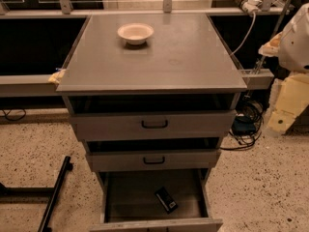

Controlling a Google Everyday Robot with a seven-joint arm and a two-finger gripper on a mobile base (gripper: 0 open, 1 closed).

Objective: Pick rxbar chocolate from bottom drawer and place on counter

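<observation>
At far right sits seemingly the end effector [295, 37], grip unclear; rxbar chocolate [166, 199] in bottom drawer [129, 193].

Speckled floor [34, 153], black cables [247, 134] at right, grey side rails [24, 85], dim light

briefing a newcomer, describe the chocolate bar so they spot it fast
Left of the gripper at the right edge stands a grey metal cabinet, its lowest, deepest drawer open. Inside lies a small flat black wrapped bar, the only thing there; the round white bowl sits on top.
</observation>
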